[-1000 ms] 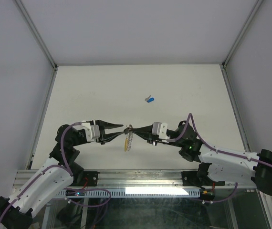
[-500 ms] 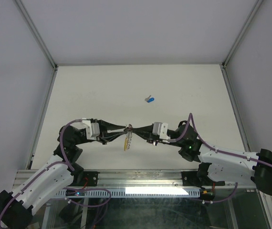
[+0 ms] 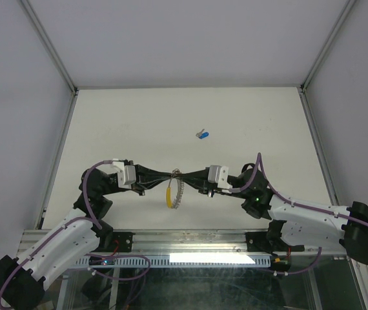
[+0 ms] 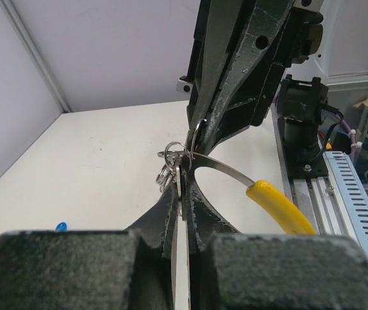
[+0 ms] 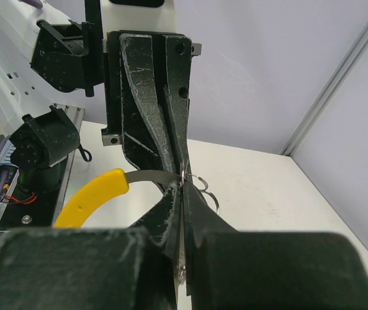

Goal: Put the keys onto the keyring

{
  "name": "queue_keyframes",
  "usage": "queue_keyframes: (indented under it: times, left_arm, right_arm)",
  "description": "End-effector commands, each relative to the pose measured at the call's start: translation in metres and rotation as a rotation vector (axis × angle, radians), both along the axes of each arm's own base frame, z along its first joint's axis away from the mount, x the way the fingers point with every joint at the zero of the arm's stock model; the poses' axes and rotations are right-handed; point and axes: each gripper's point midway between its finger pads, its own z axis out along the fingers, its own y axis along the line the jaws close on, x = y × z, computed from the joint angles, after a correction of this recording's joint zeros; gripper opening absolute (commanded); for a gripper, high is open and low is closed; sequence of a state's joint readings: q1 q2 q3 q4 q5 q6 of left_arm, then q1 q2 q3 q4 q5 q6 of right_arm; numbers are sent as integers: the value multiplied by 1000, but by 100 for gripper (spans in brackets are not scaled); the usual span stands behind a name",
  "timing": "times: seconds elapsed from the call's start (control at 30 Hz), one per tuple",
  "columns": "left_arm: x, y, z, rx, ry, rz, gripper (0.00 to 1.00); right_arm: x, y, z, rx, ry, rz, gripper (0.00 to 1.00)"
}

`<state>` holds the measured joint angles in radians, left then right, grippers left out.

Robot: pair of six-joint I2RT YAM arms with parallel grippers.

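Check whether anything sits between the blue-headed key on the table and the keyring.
Nothing visible does. The blue-headed key lies alone on the table, with bare tabletop between it and the keyring. The keyring hangs nearer the arms, where the left gripper and right gripper meet, both shut on it.

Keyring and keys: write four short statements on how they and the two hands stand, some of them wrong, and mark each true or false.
1. The blue-headed key lies on the table, apart from both hands. True.
2. The left hand is wide open. False: it is shut, its tips pinched on the keyring.
3. The two hands meet tip to tip. True: the right hand faces the left one.
4. The keyring lies flat on the table. False: it hangs from the tips of the two hands.
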<state>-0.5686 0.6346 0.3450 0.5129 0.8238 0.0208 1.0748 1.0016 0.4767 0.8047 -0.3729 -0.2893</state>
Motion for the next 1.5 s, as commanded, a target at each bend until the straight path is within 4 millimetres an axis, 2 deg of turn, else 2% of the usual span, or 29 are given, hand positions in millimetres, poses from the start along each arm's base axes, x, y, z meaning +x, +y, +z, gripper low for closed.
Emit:
queue_keyframes:
  times: [0.0,0.23,0.37,0.43,0.53,0.63,0.83,0.97,1.1,1.47]
  left_arm:
    - [-3,-2,7,16,-34,-20,0]
    - [-1,-2,-3,91,-45,-15,0]
    - [-1,-2,-1,115,-67,-23,0]
    - [-1,-2,3,109,-71,-23,0]
    - [0,0,16,88,-81,1,17]
    - [-3,5,30,60,-116,22,24]
    - [-16,12,52,18,-181,19,26]
    - [-26,12,60,12,-215,-24,23]
    - [-32,9,59,17,-220,-81,23]
    - [-30,1,39,52,-185,-135,24]
  right_arm:
    - [-3,-5,48,146,-57,4,0]
    - [-3,-6,55,182,-53,7,0]
    - [0,-4,56,205,-41,2,0]
    - [0,-4,56,210,-41,5,0]
    - [-1,-2,50,182,-46,10,0]
    - [-3,-2,42,135,-54,11,0]
    - [-7,-6,37,89,-74,21,0]
    - [-10,-7,34,64,-82,31,0]
    - [-12,-5,35,60,-87,46,0]
    - [-18,-3,40,70,-100,83,0]
